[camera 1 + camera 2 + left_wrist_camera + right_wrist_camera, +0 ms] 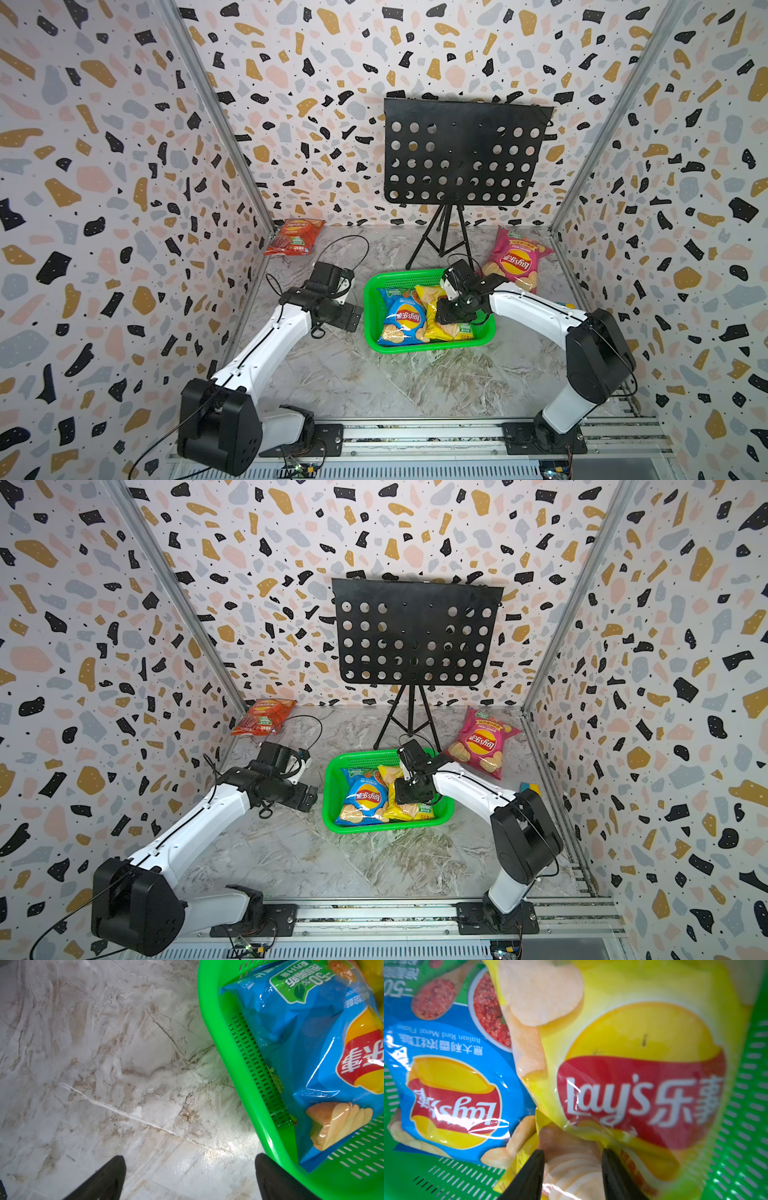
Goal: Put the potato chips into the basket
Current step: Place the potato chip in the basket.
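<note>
1. Basket (pixel 432 347): bright green, perforated, mid-table (pixel 374 382); holds two bags side by side.
2. Blue bag (pixel 401 318): glossy, puffy, round red-yellow logo, chip pictures; lies in the basket's left half.
3. Yellow bag (pixel 430 296): same logo; right half, its edge over the blue bag.
4. Red bag (pixel 294 237): on the table, far left corner. Pink bag (pixel 515 259): far right, outside the basket.
5. Left gripper (pixel 190 1176): jaws wide, empty, just beside the basket.
6. Right gripper (pixel 574 1167): jaws part-way apart astride a crease of the yellow bag; whether they grip it cannot be told.
</note>
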